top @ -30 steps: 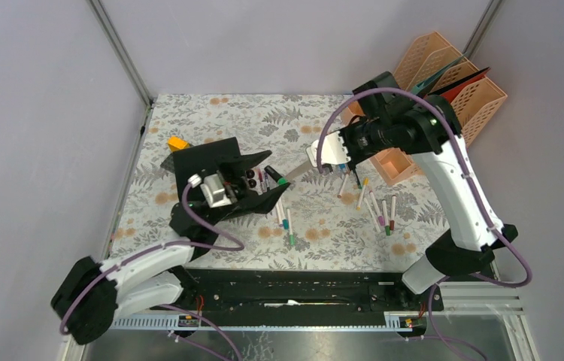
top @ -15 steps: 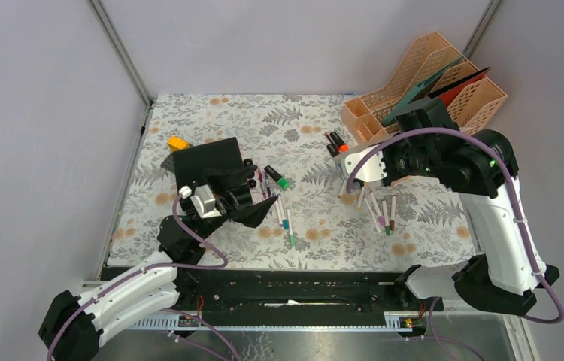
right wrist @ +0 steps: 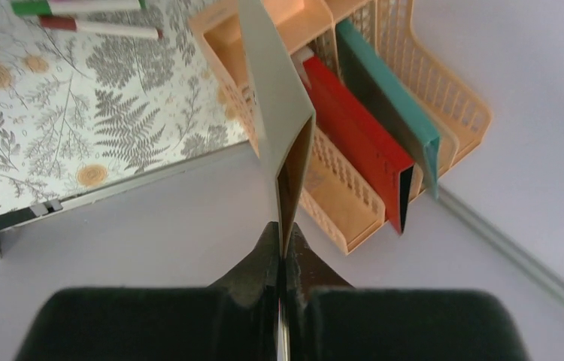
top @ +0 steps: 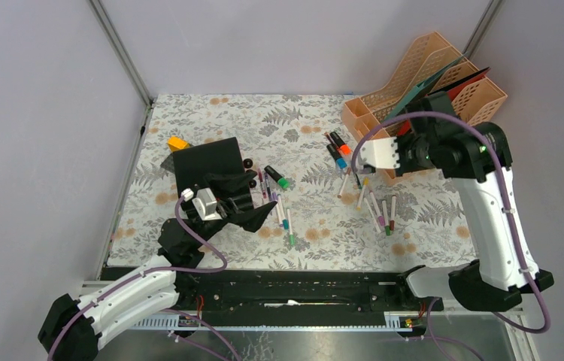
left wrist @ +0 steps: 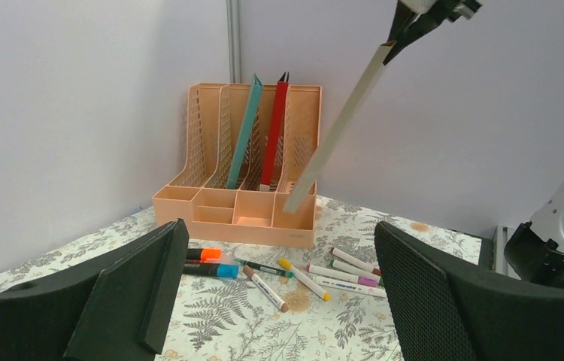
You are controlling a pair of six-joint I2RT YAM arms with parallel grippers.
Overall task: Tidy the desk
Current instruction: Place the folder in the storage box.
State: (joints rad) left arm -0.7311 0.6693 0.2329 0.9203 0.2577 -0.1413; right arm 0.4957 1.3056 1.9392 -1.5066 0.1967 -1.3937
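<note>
- Desk (top: 316,226): long axis left-right; markers (top: 375,210) scattered.
- Right gripper (right wrist: 282,244) clamped on grey folder (right wrist: 275,113), long axis slanting down toward rack (right wrist: 354,203).
- Left gripper (left wrist: 279,297): jaws apart, empty.

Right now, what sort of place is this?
Probably a walled robot test cell staged as an office: plain grey panels, the desk in fern-print cloth, a peach file organizer, loose markers.

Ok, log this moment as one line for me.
right fingers: shut on grey folder, lifted, tilted, near peach organizer | left fingers: open, empty, above desk | markers: loose on desk
</note>
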